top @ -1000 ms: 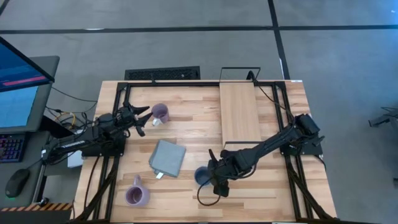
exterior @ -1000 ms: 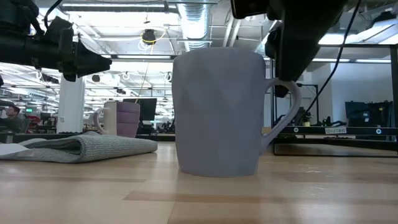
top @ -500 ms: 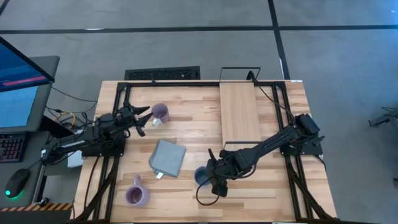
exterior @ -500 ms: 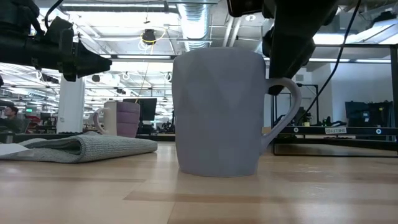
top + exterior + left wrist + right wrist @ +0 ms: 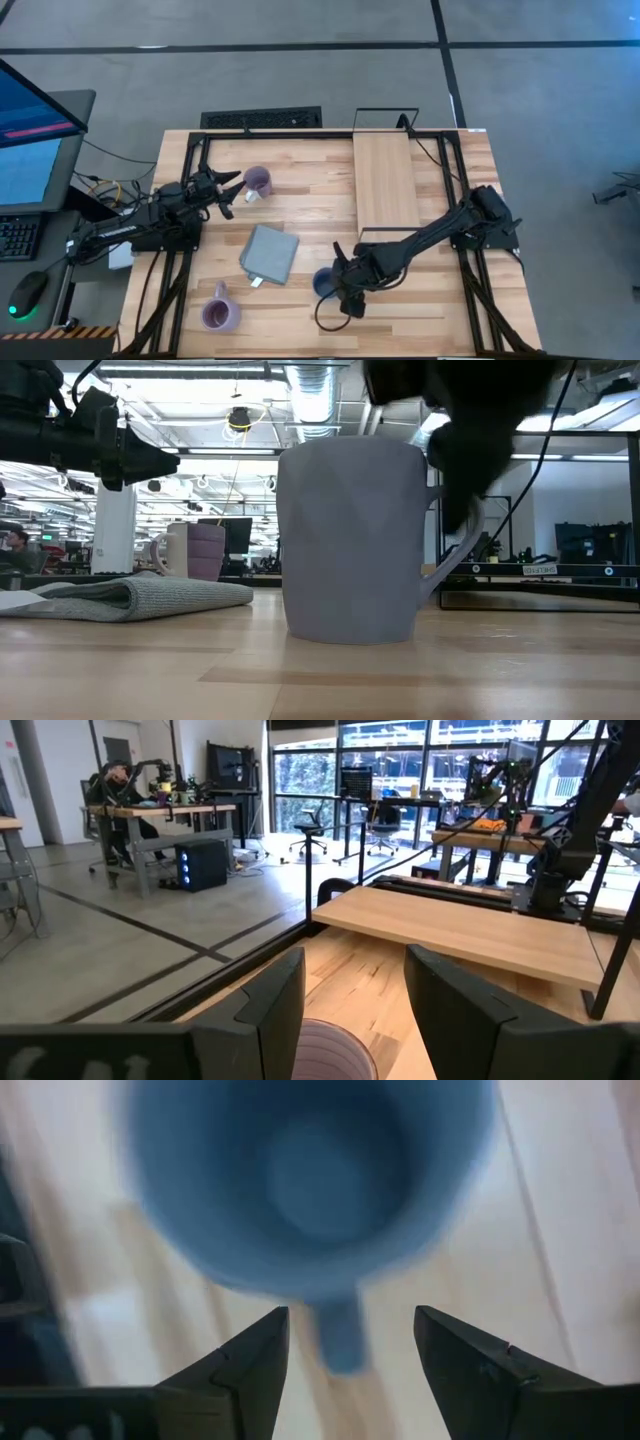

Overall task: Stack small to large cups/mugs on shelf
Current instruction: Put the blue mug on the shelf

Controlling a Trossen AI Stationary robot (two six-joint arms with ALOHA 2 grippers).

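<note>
Right gripper (image 5: 345,1342), fingers spread, hangs over the blurred blue mug's (image 5: 310,1180) handle; left gripper (image 5: 352,995), also spread, frames a half-hidden purple mug (image 5: 330,1050).

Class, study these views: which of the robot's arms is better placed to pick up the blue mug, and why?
The right. Its gripper is open directly above the blue mug, fingers straddling the handle. The left gripper waits across the table, open beside a purple mug.
</note>
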